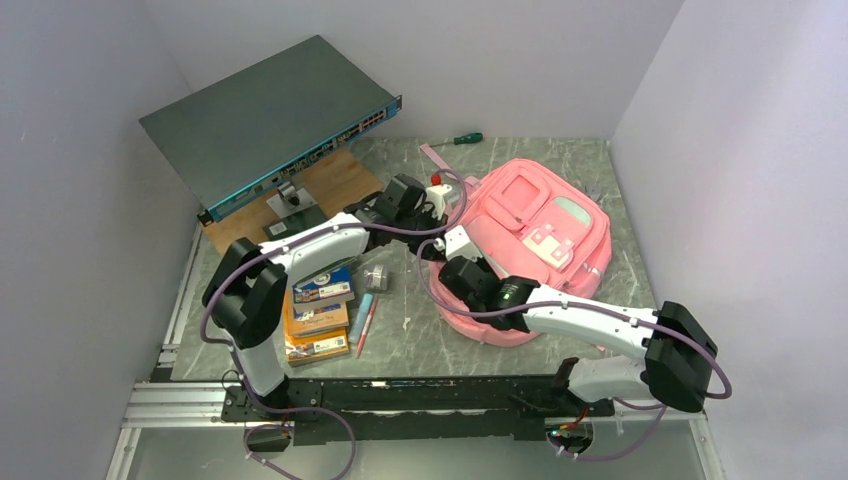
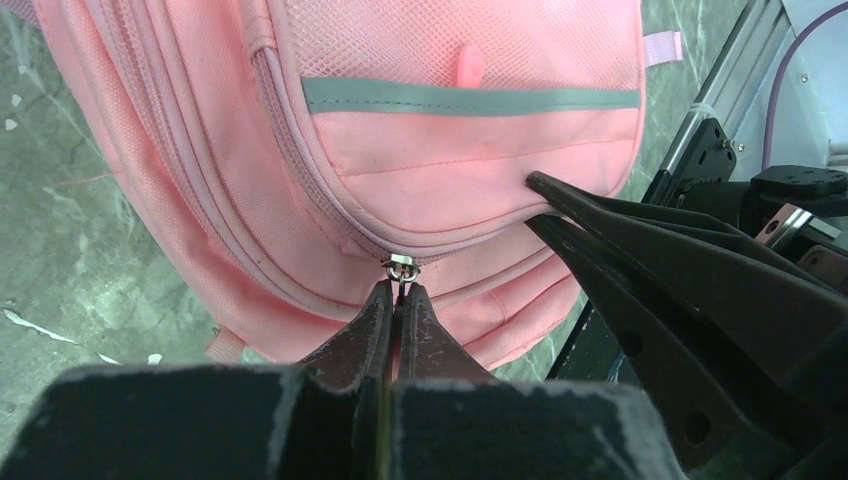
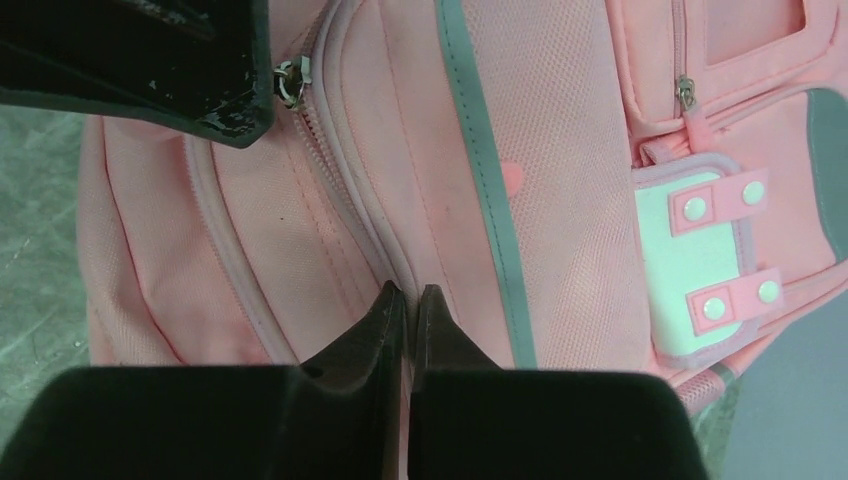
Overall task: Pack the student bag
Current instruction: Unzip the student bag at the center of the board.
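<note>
Lying flat, pink student bag (image 1: 540,225) shows grey trim.

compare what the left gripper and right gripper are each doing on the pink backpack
The left gripper pinches the small metal zipper pull; the right gripper pinches plain cloth of the soft pink fabric backpack beside the zip. The left gripper reaches in from the bag's left side, the right gripper from its near side. Both are shut.

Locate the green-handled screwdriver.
In the top view, the screwdriver lies at the far edge of the table, beyond the student bag, right of the network switch.
</note>
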### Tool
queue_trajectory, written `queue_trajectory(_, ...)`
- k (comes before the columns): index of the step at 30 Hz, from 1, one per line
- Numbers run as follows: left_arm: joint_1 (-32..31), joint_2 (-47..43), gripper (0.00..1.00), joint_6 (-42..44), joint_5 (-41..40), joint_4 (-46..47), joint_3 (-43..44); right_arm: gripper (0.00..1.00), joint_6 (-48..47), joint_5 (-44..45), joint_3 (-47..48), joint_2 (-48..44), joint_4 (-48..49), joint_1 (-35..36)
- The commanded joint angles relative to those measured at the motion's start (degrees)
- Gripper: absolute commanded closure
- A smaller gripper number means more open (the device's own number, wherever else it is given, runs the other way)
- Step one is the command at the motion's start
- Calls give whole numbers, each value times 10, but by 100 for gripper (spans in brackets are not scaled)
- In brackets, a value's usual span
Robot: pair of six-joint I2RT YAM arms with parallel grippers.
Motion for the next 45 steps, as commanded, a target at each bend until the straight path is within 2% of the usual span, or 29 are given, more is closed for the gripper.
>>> queue_trajectory(1, 7, -34, 100, 6, -19, -19, 17, 100, 20, 86, 11, -13, 4, -5)
queue_trajectory(5, 7, -27, 100, 16, -123, -65, 38, 100, 15, 52, 0, -41, 13, -5)
queue_trajectory(11, 9, 7, 100, 43, -234, -109, 105, 100, -59, -105, -29, -90, 52, -1)
queue_trajectory(14, 13, 54, 100, 65, -272, -148, 185, 100, -88, -94, -42, -100, 52, 1)
queue_trajectory(19, 26, 129, 100, 95, -285, -162, 280, 100, -108, -107, -38, -105, 42, 2)
queue_trajectory(22, 36, 163, 100, 106, -251, -165, 324, 100, -109, -115, -34, -102, 44, 1)
queue_trajectory(26, 37, 183, 99, 107, -241, -198, 368, 100, -104, -77, -32, -113, 55, 1)
queue_trajectory(28, 37, 170, 88, 99, -239, -204, 359, 100, -87, -49, -30, -120, 59, 1)
queue_trajectory(30, 38, 143, 71, 85, -242, -204, 335, 100, -54, -31, -28, -126, 61, -5)
queue_trajectory(32, 39, 105, 55, 64, -247, -203, 301, 100, -35, -42, -28, -133, 70, -16)
queue_trajectory(35, 40, 39, 39, 43, -267, -210, 252, 100, -18, -80, -30, -140, 84, -33)
queue_trajectory(36, 40, 16, 31, 36, -273, -214, 234, 100, -16, -92, -32, -144, 90, -36)
queue_trajectory(38, 41, -34, 6, 23, -277, -205, 183, 100, -12, -117, -38, -147, 103, -44)
queue_trajectory(39, 42, -62, 1, 16, -280, -194, 153, 100, -10, -127, -41, -146, 107, -49)
queue_trajectory(45, 41, -196, 0, -51, -282, -193, -9, 100, 7, -163, -38, -142, 101, -83)
